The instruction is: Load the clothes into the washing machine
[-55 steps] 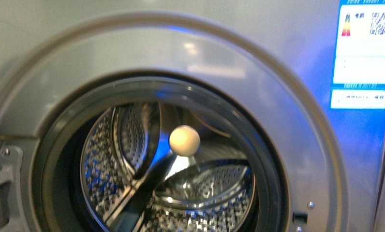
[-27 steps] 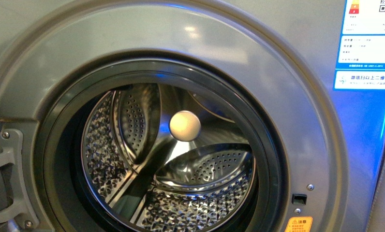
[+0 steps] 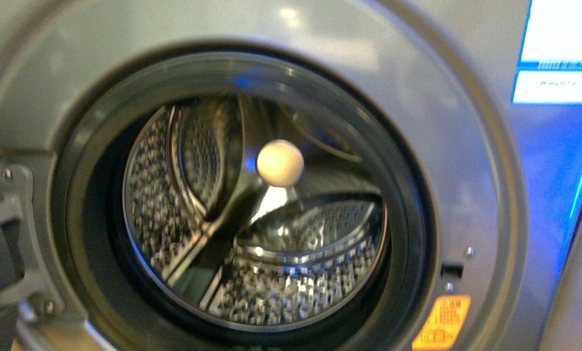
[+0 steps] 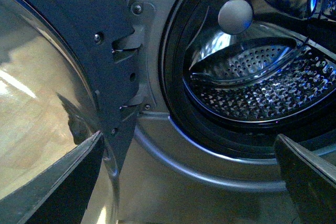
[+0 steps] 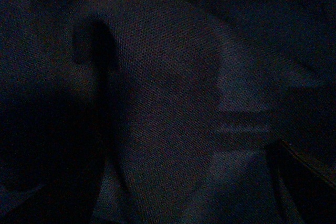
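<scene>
Now, washer (image 3: 449, 146) door (image 4: 47, 103) open, drum (image 3: 295, 292) empty. Left pincer (image 4: 188, 145) spread, holding nothing. Clothes (image 5: 157, 103) fill right wrist view, not in drum; right pincer (image 5: 178, 171) grip: cannot tell. Risk: loose fabric snags gasket (image 3: 409, 219), drops short of mouth if grip weak.

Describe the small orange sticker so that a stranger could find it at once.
The round mouth of the washing machine fills the front view. At its lower right, under a small dark slot, sits the sticker. It is the only orange thing; the other labels are blue-white, higher up.
</scene>
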